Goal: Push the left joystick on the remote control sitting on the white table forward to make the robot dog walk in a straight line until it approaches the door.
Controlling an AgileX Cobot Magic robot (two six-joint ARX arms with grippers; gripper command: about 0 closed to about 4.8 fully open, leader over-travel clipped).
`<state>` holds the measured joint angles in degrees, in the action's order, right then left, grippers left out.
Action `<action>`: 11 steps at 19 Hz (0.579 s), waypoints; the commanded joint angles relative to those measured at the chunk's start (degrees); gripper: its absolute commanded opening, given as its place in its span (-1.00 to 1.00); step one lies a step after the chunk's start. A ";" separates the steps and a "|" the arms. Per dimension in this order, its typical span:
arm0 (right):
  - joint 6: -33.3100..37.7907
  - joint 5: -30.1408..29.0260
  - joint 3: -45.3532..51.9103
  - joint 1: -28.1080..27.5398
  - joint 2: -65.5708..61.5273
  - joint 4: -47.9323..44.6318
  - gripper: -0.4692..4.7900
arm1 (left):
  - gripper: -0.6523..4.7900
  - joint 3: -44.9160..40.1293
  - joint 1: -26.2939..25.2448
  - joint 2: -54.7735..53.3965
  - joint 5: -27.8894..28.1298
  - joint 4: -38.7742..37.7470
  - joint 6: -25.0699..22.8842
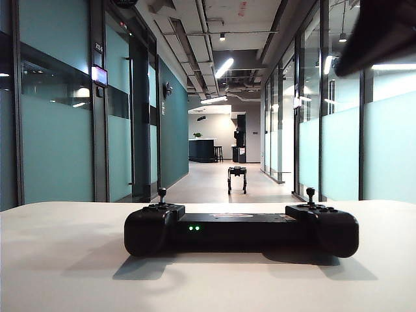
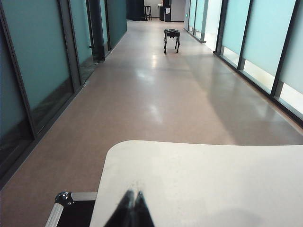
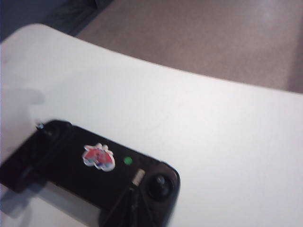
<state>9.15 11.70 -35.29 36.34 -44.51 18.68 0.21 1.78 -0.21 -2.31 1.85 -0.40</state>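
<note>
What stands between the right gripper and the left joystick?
Probably nothing, so yes: the shut right gripper hovers over the remote, and the left joystick stands uncovered on top.

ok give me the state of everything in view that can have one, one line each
remote control: flat on the white table, green lights on.
left joystick: upright, untouched.
other joystick: upright, untouched.
robot dog: standing on all fours down the corridor.
left gripper: shut, empty, over the table's near edge.
right gripper: shut, empty, hovering above the remote control.
</note>
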 commanded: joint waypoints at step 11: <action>-5.31 -1.60 23.63 -26.84 30.93 -16.15 -0.84 | -0.78 0.20 0.02 -0.02 -0.07 0.37 -0.20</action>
<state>4.43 10.28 -12.40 10.55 -15.27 3.55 0.21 1.80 -0.21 -2.35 1.78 -0.40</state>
